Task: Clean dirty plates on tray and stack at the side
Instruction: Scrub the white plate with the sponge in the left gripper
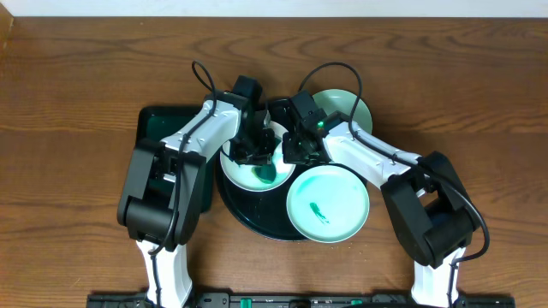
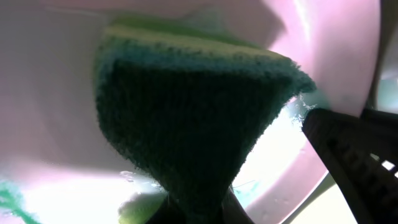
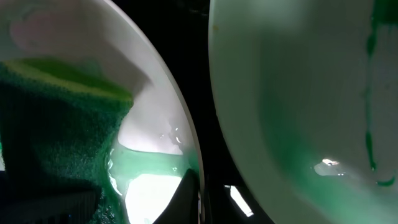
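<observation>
Table (image 1: 68, 103): wooden, with both arms reaching in over its middle.

Black tray (image 1: 257, 224): round and lying flat. Most of it is covered by two plates and the arms, so only its near arc shows from overhead.

Rectangular tray (image 1: 158, 120): left of the black tray and largely hidden under the left arm.

Smeared mint plate (image 1: 342, 192): face up on the tray's right near side, overhanging the rim. It has a short green streak near its centre.

White plate (image 1: 238, 171): face up on the tray's left side. Its far half is covered by the grippers, and green wash is pooled in it. Being round, the plates show no long axis.

Far mint plate (image 1: 351, 107): beyond the tray and partly hidden behind the right arm. I cannot tell whether it rests on the tray's rim.

Sponge (image 1: 267, 175): only a green patch shows from overhead. The left wrist view shows it (image 2: 186, 118) pressed onto the white plate (image 2: 50, 93) — broad edge away from the camera, narrowing to a squeezed waist.

Left gripper (image 1: 255, 154): pinching the sponge.

Right gripper (image 1: 300, 150): one dark finger (image 3: 186, 193) lies at the white plate's rim (image 3: 155, 124), beside the mint plate (image 3: 292, 93). Whether it grips cannot be told — the second finger is unclear.
</observation>
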Controlling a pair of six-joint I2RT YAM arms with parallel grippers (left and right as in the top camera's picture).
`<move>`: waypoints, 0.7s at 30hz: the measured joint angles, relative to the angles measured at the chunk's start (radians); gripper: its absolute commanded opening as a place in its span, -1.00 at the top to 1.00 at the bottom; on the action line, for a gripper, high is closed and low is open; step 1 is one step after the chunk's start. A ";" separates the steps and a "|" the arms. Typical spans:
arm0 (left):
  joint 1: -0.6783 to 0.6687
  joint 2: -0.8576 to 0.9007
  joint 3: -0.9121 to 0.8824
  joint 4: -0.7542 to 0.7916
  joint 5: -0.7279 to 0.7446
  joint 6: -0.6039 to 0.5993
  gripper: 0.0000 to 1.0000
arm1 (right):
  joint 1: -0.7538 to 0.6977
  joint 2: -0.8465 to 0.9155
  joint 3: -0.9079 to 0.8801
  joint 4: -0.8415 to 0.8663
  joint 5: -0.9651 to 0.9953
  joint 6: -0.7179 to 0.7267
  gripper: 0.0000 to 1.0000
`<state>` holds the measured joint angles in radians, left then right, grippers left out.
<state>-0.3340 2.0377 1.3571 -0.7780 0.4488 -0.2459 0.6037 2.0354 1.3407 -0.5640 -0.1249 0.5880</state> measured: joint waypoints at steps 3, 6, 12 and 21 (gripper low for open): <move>-0.001 0.000 0.000 0.002 -0.040 -0.053 0.86 | 0.000 0.000 0.000 0.000 0.000 0.000 0.98; -0.015 -0.005 0.003 -0.001 -0.111 -0.124 0.86 | 0.000 0.000 0.000 0.000 0.000 0.000 0.97; -0.035 -0.005 0.035 -0.031 -0.309 -0.254 0.86 | 0.000 0.000 0.000 0.001 -0.002 0.000 0.98; -0.034 -0.005 0.042 0.016 -0.517 -0.187 0.86 | 0.000 0.000 0.000 0.001 -0.010 0.000 0.97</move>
<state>-0.3676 2.0327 1.3994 -0.7624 -0.0681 -0.4324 0.6037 2.0357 1.3407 -0.5632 -0.1352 0.5880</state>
